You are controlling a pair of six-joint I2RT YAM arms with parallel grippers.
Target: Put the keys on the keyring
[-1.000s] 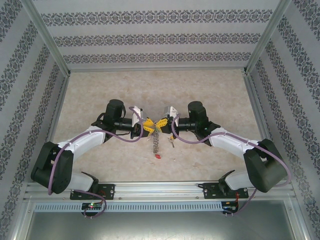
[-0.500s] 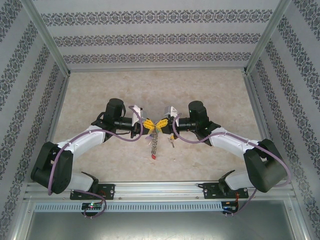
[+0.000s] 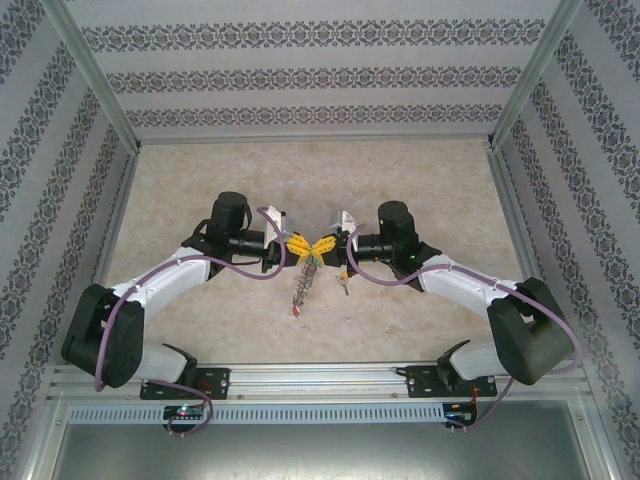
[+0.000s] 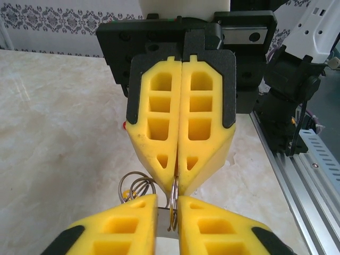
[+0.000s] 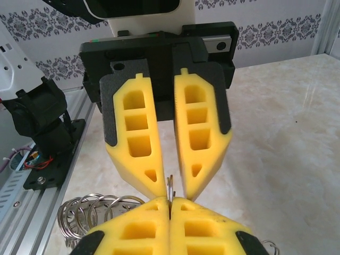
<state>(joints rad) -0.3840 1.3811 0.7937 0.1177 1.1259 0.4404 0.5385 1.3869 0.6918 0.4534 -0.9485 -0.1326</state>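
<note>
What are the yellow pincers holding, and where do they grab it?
The right pincer is shut on the rim of a thin metal ring. The left pincer has its tips either side of it; whether they grip cannot be told.

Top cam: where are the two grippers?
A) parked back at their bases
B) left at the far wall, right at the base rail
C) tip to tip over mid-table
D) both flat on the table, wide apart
C: the left gripper and right gripper meet fingertip to fingertip above the table, with a thin metal ring between them.
</note>
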